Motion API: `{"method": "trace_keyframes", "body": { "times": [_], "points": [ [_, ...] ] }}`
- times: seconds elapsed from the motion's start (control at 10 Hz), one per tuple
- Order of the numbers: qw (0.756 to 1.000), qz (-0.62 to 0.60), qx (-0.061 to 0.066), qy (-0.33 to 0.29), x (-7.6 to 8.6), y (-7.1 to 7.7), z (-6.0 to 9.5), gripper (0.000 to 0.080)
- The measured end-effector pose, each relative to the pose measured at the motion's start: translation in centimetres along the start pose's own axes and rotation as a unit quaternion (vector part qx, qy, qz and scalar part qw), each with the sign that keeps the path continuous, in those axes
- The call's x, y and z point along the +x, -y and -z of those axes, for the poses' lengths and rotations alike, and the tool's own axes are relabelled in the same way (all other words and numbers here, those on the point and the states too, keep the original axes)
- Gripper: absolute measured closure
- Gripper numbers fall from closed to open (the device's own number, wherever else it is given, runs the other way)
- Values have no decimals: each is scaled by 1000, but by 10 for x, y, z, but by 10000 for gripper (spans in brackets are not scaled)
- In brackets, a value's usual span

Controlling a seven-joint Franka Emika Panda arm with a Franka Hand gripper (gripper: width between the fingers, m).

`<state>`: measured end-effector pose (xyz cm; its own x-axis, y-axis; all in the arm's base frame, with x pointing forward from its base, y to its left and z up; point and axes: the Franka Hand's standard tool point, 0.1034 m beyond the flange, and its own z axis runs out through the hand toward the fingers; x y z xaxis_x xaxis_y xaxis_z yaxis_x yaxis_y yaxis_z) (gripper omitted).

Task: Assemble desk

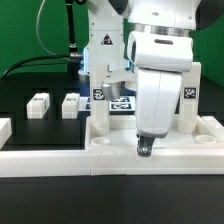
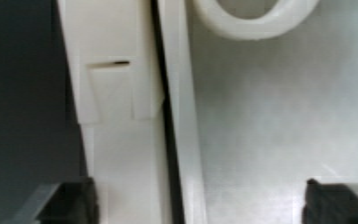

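A long white border rail (image 1: 45, 160) runs along the near edge of the black worktop (image 1: 40, 135). Just behind it, on the exterior view's right, the desk top (image 1: 118, 138) lies flat with its raised rim against the rail. Two square legs stand upright in it, one at its left end (image 1: 100, 112) and one towards its right end (image 1: 190, 100), each bearing a tag. The arm reaches down over the near rim, and the jaws are spread wide with nothing clamped. In the wrist view the dark fingertips (image 2: 60, 205) sit well apart over white plastic, close to a round socket (image 2: 256, 15). Two loose white posts (image 1: 38, 105) (image 1: 72, 103) lie side by side farther left.
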<state>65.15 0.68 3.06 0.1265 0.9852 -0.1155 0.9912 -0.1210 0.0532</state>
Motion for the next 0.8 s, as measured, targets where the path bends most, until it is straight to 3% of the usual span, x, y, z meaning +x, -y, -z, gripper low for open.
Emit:
{"method": "trace_keyframes", "body": {
  "times": [0.2, 0.8],
  "points": [
    [1000, -1, 0, 0, -1, 0, 0, 153],
    [1000, -4, 1, 1, -5, -2, 2, 150]
  ]
}}
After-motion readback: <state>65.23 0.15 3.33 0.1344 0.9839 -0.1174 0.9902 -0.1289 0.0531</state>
